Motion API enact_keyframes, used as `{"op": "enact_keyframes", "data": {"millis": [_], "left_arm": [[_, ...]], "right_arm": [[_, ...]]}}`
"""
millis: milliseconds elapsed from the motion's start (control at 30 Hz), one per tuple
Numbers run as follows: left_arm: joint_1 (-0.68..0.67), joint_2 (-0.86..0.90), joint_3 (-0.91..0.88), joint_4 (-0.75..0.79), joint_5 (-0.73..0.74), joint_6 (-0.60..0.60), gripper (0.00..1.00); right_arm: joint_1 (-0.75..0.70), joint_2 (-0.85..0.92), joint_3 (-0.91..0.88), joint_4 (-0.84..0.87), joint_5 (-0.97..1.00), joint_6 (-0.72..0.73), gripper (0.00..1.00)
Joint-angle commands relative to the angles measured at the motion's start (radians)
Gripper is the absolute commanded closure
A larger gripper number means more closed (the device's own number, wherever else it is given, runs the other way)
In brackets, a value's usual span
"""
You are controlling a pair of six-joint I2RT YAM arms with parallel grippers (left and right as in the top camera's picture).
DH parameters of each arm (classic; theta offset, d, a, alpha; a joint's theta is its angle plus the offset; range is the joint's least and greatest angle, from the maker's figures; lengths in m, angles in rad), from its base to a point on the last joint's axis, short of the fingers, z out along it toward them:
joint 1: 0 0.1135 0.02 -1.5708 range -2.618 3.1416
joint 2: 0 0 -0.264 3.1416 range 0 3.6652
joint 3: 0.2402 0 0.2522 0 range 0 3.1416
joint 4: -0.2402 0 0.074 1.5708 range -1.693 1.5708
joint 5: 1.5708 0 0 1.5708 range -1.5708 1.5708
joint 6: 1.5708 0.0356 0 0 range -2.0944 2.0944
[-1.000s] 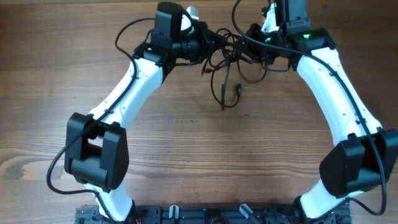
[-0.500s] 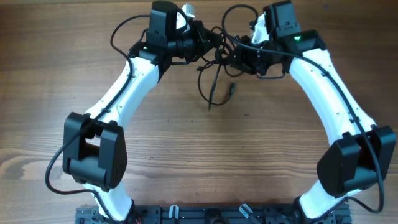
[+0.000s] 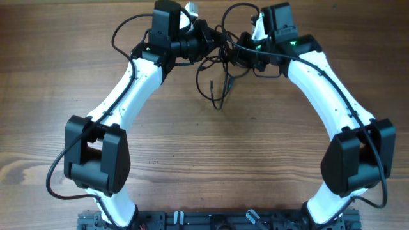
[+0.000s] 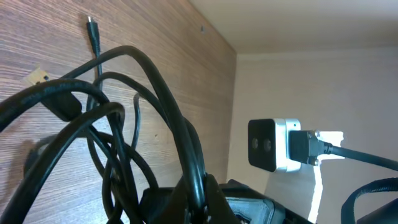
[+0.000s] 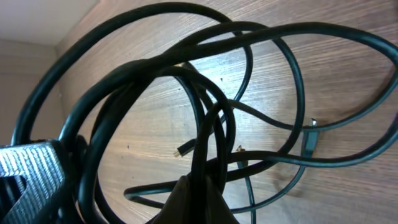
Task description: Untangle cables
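A wooden table (image 3: 204,160) with brown grain fills the overhead view. Two white and black robot arms rise from the near edge and bend inward, so that the left arm (image 3: 128,89) and the right arm (image 3: 326,83) meet at the far middle of the table. The left gripper (image 3: 209,39) and the right gripper (image 3: 241,54) face each other, close together. Each is closed narrowly on a strand of the cables (image 3: 220,64), a tangle of thin black cords bunched between them. Loose loops trail from the tangle toward the near side. In the left wrist view, a small plug (image 4: 92,25) lies against the wood.
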Motion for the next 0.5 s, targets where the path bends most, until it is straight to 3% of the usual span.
{"op": "enact_keyframes", "data": {"millis": [0,67,200,467], "left_arm": [[-0.013,-0.033,-0.003,-0.035,0.054,0.012,0.96],[-0.013,-0.033,-0.003,-0.082,0.034,0.11,0.96],[-0.013,-0.033,-0.003,-0.218,-0.158,0.107,0.96],[-0.014,-0.033,-0.003,-0.29,-0.214,0.108,0.96]], "right_arm": [[-0.021,0.007,0.014,0.055,0.021,-0.094,0.96],[-0.063,-0.042,0.02,0.042,0.018,-0.153,0.96],[-0.109,-0.218,0.02,-0.034,0.056,-0.278,0.96],[-0.11,-0.56,0.02,-0.04,0.157,-0.309,0.96]]}}
